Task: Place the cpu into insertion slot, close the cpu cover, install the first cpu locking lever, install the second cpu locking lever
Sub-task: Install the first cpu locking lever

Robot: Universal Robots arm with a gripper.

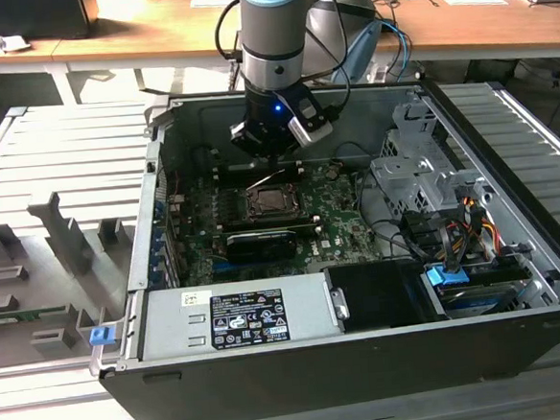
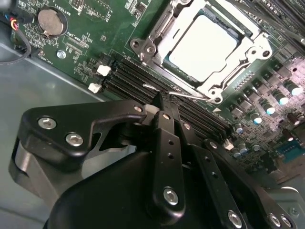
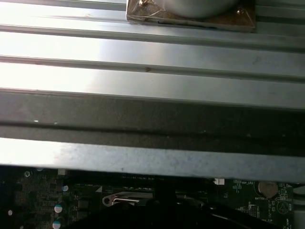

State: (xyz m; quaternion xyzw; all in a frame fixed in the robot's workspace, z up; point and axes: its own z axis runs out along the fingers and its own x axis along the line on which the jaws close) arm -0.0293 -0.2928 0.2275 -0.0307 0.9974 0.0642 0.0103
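1 gripper (image 2: 161,102), black and jointed with silver screw heads, hangs inside the open computer case (image 1: 274,393). In the second wrist view its 2 fingers meet at their tips, clenched on 1 thin, bent silver wire locking lever (image 2: 183,94) that runs out just beyond them. Past the fingertips lies 1 cpu (image 2: 202,45), a flat square with a pale matte metal top, seated in 1 insertion slot (image 2: 143,47) with a shiny metal rim. 1 cpu cover (image 2: 238,71), a thin silver-grey frame with a cut-out centre, lies down around the chip. Between the fingertips and the socket run 4 long black memory slots (image 2: 128,76) with white end clips. 1 round silver coin battery (image 2: 50,22) sits farther off to the side on the green motherboard (image 2: 86,33). In the exterior view the arm reaches straight down over the socket, and ribbed grey metal table (image 1: 64,148) lies on both sides of the case.
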